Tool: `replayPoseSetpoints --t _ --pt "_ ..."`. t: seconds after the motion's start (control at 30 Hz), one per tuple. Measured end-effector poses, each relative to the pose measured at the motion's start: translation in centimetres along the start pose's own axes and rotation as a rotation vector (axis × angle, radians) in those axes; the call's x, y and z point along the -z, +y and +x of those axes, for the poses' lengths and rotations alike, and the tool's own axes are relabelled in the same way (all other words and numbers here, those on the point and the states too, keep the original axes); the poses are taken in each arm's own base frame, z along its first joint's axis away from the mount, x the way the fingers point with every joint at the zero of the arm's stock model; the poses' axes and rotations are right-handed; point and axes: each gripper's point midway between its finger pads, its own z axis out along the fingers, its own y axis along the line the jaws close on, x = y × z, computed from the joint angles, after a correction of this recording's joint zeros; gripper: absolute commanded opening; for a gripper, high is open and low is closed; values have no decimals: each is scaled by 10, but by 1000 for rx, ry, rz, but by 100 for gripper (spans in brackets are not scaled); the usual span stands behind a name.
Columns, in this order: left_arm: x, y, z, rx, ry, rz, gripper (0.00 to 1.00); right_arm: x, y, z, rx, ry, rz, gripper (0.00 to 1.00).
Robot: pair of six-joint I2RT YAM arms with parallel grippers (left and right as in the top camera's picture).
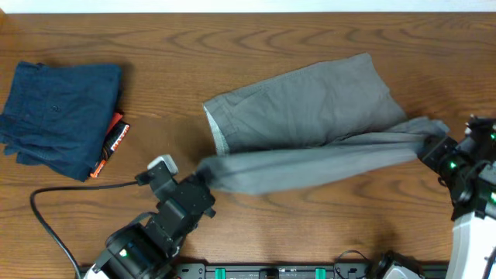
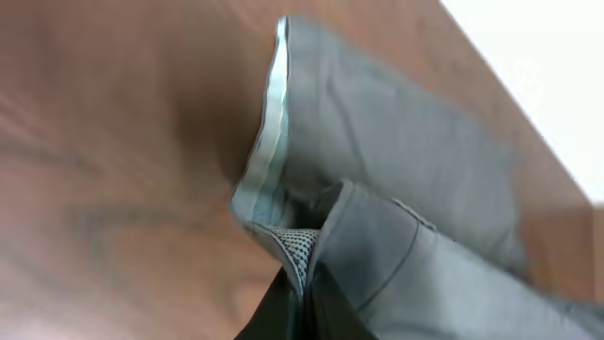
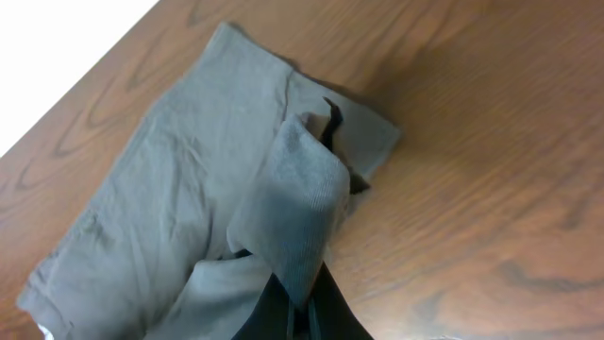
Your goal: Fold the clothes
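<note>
The clothes, a pair of grey shorts [image 1: 310, 105], lie across the middle of the wooden table, their near edge lifted and stretched into a long taut fold between my two grippers. At the waistband end my left gripper [image 1: 203, 177] is shut on the fabric; the pale patterned lining [image 2: 300, 247] shows pinched between its black fingers [image 2: 274, 312]. My right gripper [image 1: 428, 145] is shut on the leg-hem end, a bunched grey corner [image 3: 302, 203] rising from its fingers [image 3: 330, 316]. The rest of the shorts [image 3: 179, 189] rests flat beyond.
A folded dark navy garment [image 1: 58, 116] with an orange tag [image 1: 114, 141] lies at the far left. A black cable [image 1: 54, 203] loops near the left arm base. The table's far edge [image 1: 248, 9] runs along the top.
</note>
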Motion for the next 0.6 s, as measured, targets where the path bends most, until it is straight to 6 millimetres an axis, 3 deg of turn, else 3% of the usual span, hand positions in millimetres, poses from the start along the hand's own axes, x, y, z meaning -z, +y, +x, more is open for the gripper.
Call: replayPoseSetpoints --t 0.37,0.6 --pt "-40 3 -30 31 -138 -117 5 -53 9 17 -7 167 -24 1" --pt "-63 0 -49 62 -176 -126 6 -63 17 5 -29 235 -22 1"
